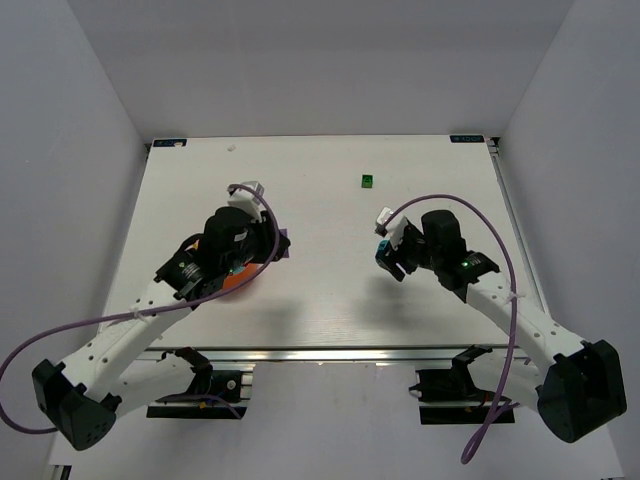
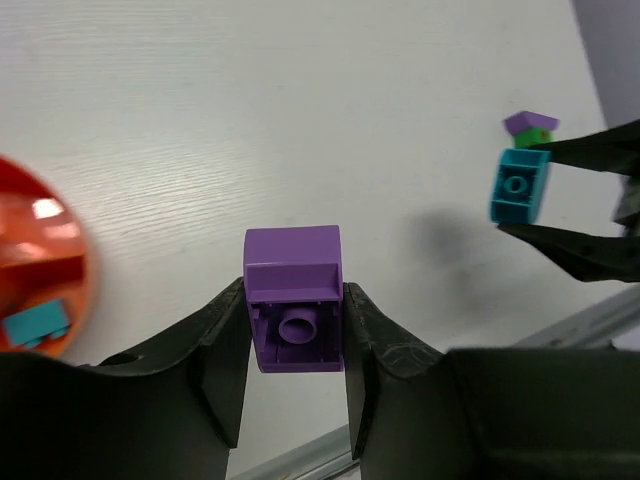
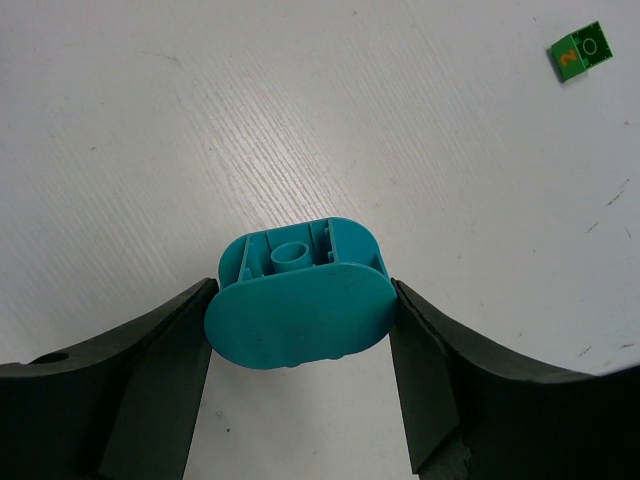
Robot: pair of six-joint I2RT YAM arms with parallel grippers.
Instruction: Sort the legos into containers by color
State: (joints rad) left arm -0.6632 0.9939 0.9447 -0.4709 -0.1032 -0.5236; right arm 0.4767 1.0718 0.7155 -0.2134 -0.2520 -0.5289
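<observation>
Top external view first: I am seeing the white wood-grain tabletop boxed in by plain grey walls on three sides, with bare board lying between the two arms and toward the far edge. A small square green plastic brick is sitting alone near the far edge, well apart from both arms. The left gripper is hanging left of centre, with the round orange plastic bowl showing just beneath the arm. The right gripper is hanging right of centre, carrying a small teal plastic brick.

Left wrist view: I am watching both fingers pressing on the sides of a small purple plastic brick, hollow underside facing the camera, held over bare table. The orange bowl is sitting at the left edge with a second teal brick inside.

Right wrist view: the fingers are clamping the teal brick from both sides, above open table. The green brick is lying far off at the upper right corner.
</observation>
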